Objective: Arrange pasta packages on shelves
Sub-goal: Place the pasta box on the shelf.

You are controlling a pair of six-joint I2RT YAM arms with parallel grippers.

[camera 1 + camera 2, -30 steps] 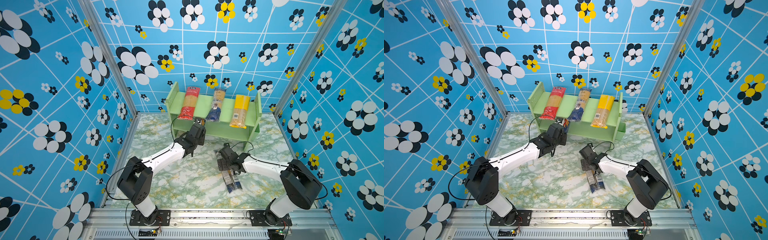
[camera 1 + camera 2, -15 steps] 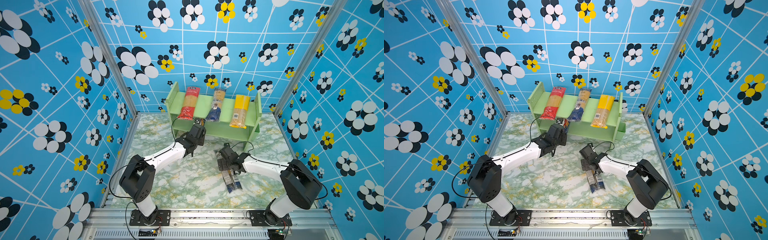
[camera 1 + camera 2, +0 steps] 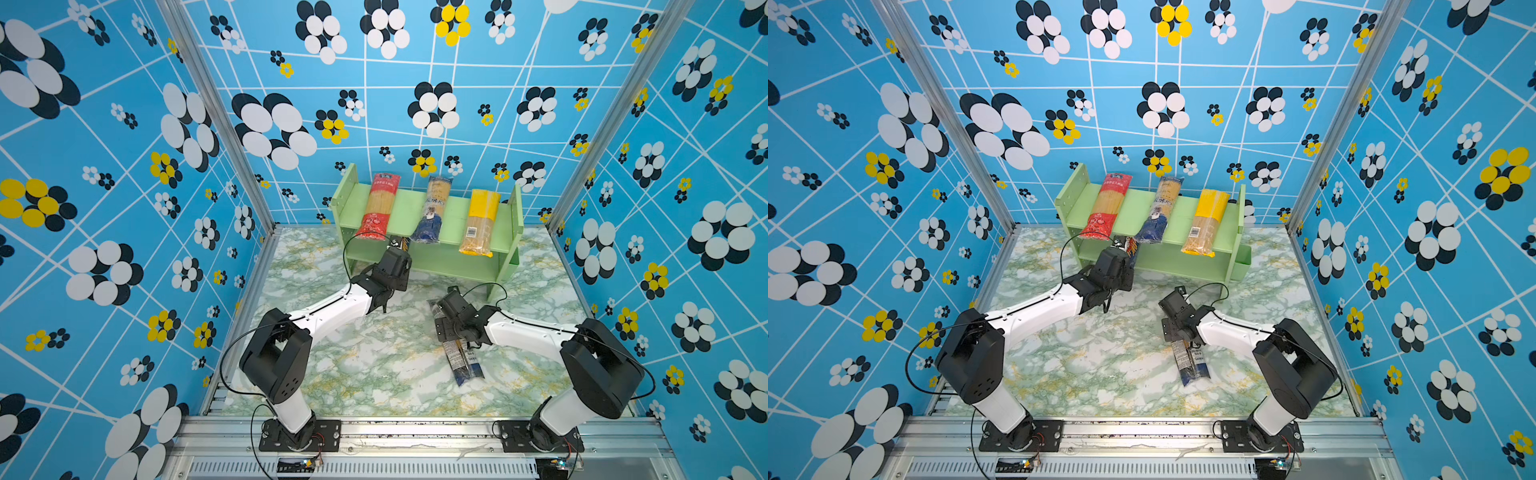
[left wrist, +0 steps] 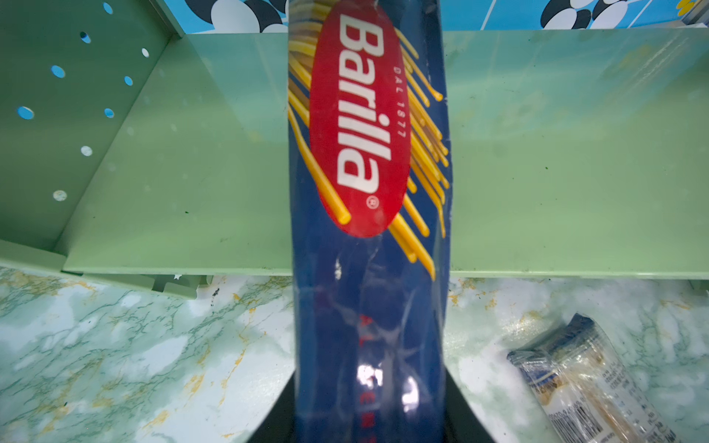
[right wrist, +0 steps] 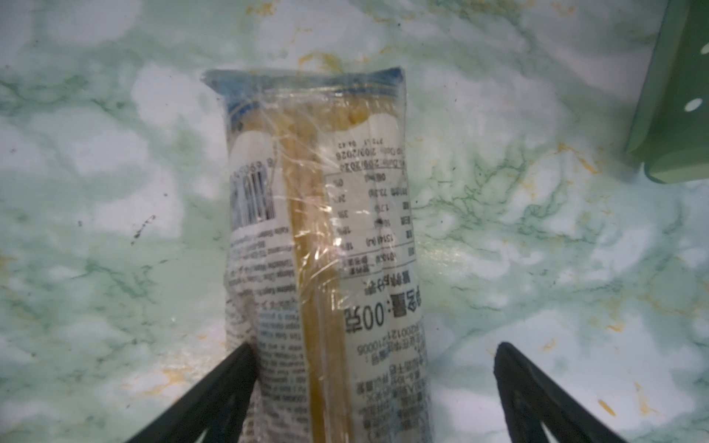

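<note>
Left wrist view gives the clearest account of the step in hand. The left tool (image 4: 368, 387) is pinched on the dark blue Barilla pack (image 4: 368, 153), which points lengthwise into the lower tier of the pale green shelf (image 4: 172, 153). The pack's far end is over the lower board, and the gripped end sticks out above the table (image 4: 115, 345). Whether its underside touches the board I cannot tell from this angle.

In both top views three packs lie on the upper tier, side by side and apart from one another. Each runs front to back with its near end overhanging the front edge: the red pack (image 3: 378, 208), the clear pack with a navy end (image 3: 434, 212) and the yellow-topped pack (image 3: 480, 220). Those I would count as placed.

The last one, the clear pack with the navy and white label (image 5: 326, 230), lies flat on the table in front of the shelf's right half, apart from it. The right tool (image 5: 374, 351) is spread over this pack. One finger is just at the pack's edge and the other stands clear of it, so nothing is gripped there.

By my reckoning the job is a little past halfway. Three packs are shelved, a fourth is at the lower tier and not yet released, and the fifth has yet to be picked up and shelved.
</note>
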